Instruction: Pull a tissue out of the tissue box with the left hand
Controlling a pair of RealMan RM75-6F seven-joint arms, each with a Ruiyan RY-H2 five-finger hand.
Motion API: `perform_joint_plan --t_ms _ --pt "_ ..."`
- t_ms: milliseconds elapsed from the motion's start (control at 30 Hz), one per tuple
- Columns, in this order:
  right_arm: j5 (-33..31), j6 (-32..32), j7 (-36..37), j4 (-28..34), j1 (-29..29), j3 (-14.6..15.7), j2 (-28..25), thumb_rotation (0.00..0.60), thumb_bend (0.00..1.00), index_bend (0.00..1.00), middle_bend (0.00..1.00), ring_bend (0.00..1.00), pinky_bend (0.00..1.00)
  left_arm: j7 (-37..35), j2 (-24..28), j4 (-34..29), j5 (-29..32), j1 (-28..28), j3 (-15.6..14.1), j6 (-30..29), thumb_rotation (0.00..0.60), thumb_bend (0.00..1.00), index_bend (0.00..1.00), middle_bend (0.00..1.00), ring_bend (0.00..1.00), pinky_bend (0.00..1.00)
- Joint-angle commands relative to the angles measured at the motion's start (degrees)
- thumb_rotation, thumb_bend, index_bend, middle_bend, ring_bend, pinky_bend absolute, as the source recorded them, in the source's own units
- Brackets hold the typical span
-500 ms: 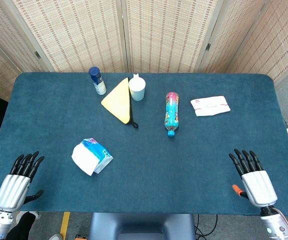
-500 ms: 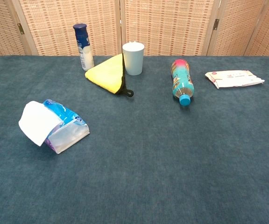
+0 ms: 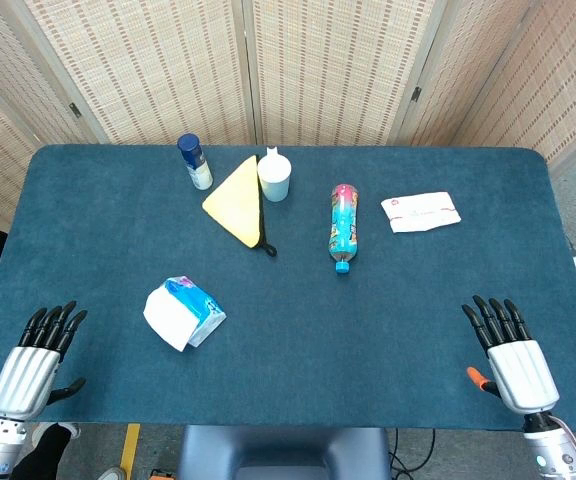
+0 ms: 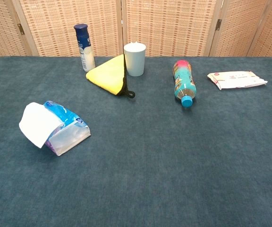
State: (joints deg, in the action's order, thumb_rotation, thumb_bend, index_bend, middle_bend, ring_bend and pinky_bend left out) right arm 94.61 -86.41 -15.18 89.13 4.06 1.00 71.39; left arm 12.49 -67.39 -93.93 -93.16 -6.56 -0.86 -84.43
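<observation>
Left hand (image 3: pixel 30 368) flat at near table edge, fingers extended, holding nothing, well short of tissue box (image 3: pixel 184 312)

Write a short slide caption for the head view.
Both robot hands, left and right, rest open; tissue pack untouched.

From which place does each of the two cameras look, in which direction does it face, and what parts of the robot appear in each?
Head view: high above the near edge, facing steeply down on the table; left hand and right hand show, open, at the near corners.
Chest view: low at the near edge, facing forward across the table toward the screens; no part of the robot shows.
Both views share the tissue pack, yellow cloth, cup and lying bottle.
</observation>
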Motion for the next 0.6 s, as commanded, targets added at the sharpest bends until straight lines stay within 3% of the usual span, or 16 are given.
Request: perform_joint_plan --t_ms 33,433,600 --pt "0.09 0.06 -0.07 0.14 0.03 -0.01 -0.06 0.600 0.00 0.00 0.00 0.00 0.00 -0.43 -0.15 0.40 0.14 -0.28 0.12 0.39 0.600 0.17 0.00 0.00 0.00 0.00" --pt "0.83 -0.24 0.32 0.48 -0.08 0.25 -0.34 0.600 0.00 0.00 0.00 0.00 0.00 -3.07 -1.27 1.14 -1.38 -1.66 -0.17 1.48 0.600 0.19 0.00 0.00 0.00 0.00" --pt "0.61 0.18 0.84 0.48 0.09 0.17 -0.52 0.600 0.00 0.00 0.00 0.00 0.00 -4.07 -3.16 2.32 -3.07 -4.04 1.15 2.13 0.600 0.22 0.00 0.00 0.00 0.00"
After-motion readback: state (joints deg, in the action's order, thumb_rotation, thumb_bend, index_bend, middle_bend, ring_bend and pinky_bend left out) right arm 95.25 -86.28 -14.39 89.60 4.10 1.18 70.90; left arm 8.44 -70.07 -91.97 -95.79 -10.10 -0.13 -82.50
